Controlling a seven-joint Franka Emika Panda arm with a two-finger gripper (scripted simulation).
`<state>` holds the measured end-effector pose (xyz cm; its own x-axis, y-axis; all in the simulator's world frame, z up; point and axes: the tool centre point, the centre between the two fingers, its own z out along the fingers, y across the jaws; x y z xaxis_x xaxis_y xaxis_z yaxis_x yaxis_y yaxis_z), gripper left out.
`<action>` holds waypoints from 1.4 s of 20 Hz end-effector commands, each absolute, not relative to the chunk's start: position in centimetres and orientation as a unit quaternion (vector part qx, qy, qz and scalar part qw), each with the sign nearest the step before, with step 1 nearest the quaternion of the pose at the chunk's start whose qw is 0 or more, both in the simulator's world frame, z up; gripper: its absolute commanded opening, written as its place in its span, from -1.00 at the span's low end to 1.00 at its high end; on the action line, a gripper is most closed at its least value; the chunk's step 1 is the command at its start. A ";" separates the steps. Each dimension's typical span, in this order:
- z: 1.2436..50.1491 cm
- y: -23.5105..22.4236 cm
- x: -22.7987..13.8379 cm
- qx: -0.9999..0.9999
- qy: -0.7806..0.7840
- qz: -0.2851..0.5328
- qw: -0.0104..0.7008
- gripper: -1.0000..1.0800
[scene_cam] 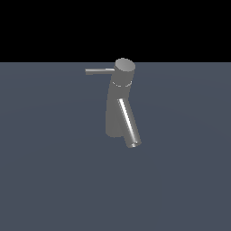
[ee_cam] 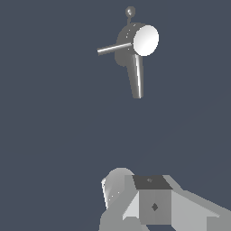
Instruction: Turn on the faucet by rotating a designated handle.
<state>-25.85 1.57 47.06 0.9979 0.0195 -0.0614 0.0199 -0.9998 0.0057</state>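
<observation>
Around the faucet [scene_cam: 119, 108] we see only a flat grey-blue floor [scene_cam: 45, 180], bare on every side of it in the exterior view, up to a straight far edge where black background [scene_cam: 115, 27] begins. The faucet stands near the middle of this view, its cap reaching just above that edge.

The arm does not appear in the exterior view. In the wrist view we see only a pale grey blocky part of the robot [ee_cam: 153, 203], cut by the frame's border, well apart from the faucet [ee_cam: 135, 49]. The fingers of the gripper are not visible to us, so we cannot tell if it is open or closed. A small dark ball on a thin stem [ee_cam: 130, 11] shows behind the faucet; what it is we cannot make out.

The faucet is grey metal, with a tapered leaning body, a cylindrical cap and a straight slanting spout [scene_cam: 129, 124]. The handle [scene_cam: 99, 71], a thin straight rod, projects from the cap toward the exterior view's left, nearly level. Nothing touches it.
</observation>
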 end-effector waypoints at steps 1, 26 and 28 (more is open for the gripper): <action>47.1 1.6 -25.9 0.999 0.010 -0.031 0.003 -1.00; 40.2 5.0 -21.4 0.978 -0.191 0.035 -0.076 -1.00; 39.4 5.4 -20.7 0.972 -0.215 0.043 -0.085 -1.00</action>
<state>-21.21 5.11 40.01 0.9205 -0.3885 0.0422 -0.3770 -0.9112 -0.1660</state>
